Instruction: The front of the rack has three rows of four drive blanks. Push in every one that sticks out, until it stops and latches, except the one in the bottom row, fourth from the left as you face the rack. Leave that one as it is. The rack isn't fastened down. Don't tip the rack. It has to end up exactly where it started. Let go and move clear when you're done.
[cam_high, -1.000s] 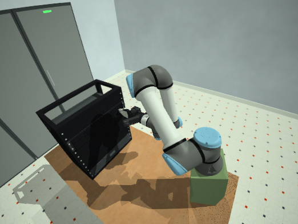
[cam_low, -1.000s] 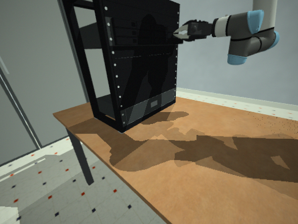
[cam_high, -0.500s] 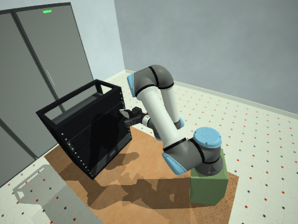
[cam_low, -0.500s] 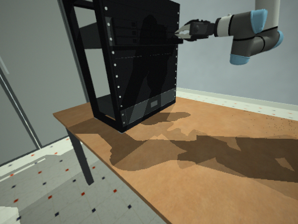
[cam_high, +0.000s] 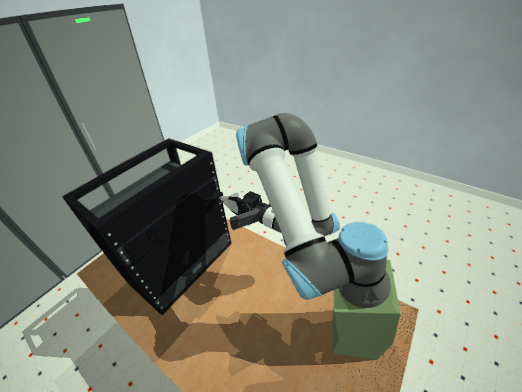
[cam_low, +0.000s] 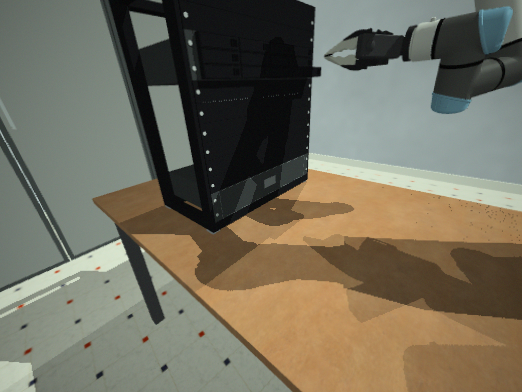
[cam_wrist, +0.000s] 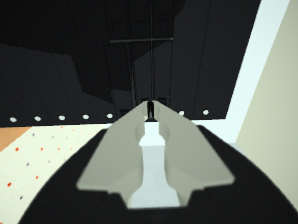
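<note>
Gripper (cam_high: 223, 198) (cam_low: 326, 56) (cam_wrist: 150, 102) closed, nothing between my fingertips; they point at the rack's front, upper right, apart from it in the side view. Rack (cam_high: 192, 172) (cam_low: 255, 117) (cam_wrist: 210, 65) upright, black, on the table's far part. One blank (cam_low: 314, 72) juts out at the right end of the bottom row. Table (cam_high: 260, 295) (cam_low: 280, 320): orange-brown, crossed by shadows of arm and rack. Floor (cam_high: 450, 280) (cam_low: 125, 345): pale, red and dark dots. Grey cabinet (cam_high: 100, 65) (cam_low: 55, 100) behind rack, green light on its door. Walls (cam_high: 360, 65) (cam_low: 390, 120) plain, bluish grey.

Gray wall (cam_high: 360, 65) (cam_low: 400, 105) behind orange-and-black-dotted pale floor (cam_high: 465, 260) (cam_low: 115, 330) (cam_wrist: 55, 170).
</note>
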